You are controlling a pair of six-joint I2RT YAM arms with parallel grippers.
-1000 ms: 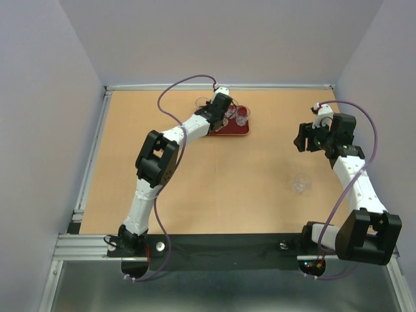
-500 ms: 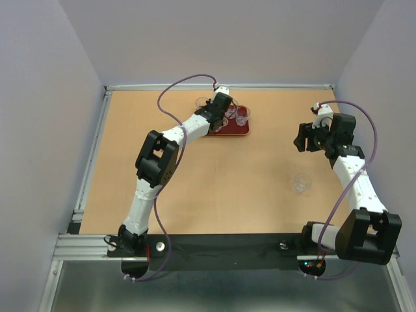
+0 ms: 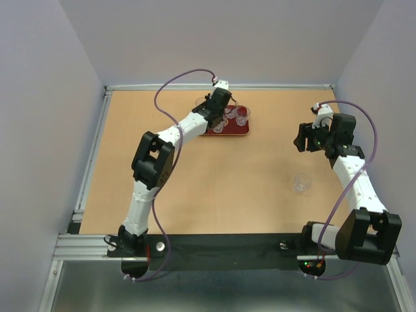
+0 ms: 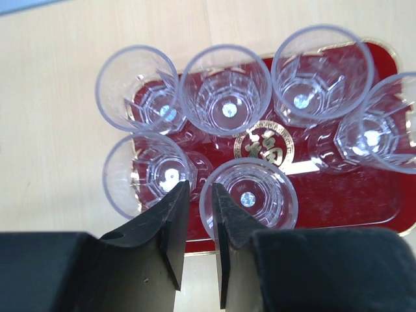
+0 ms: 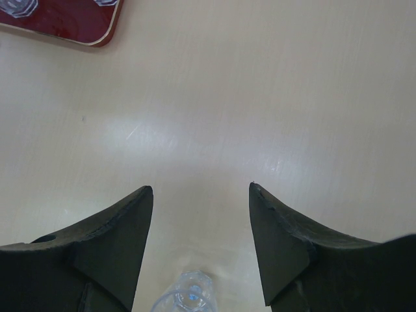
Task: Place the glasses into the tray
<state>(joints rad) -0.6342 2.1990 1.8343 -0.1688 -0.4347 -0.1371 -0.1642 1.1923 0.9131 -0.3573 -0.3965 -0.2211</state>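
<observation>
The tabletop [image 3: 195,195] carries the tray [image 3: 241,132] near its far edge, about midway across, long axis along that edge. Since 1 second ago the left arm [image 3: 153,159] has swung its elbow left, and the left gripper [image 4: 199,187] has parted slightly. It straddles the nearest glass [image 4: 247,195] at its rim, unclamped. The right gripper [image 5: 200,188], unmoved, gapes wide and empty. 6 glasses [image 4: 225,91] stand upright in the tray, and a 7th glass [image 3: 301,182] stands toward the right edge.

we read a single sign, a gold Chinese character that looks to us like 福, inside the round gold emblem [image 4: 263,144], at the middle of the dark-red tray [image 4: 364,201], finer markings around it unreadable
</observation>
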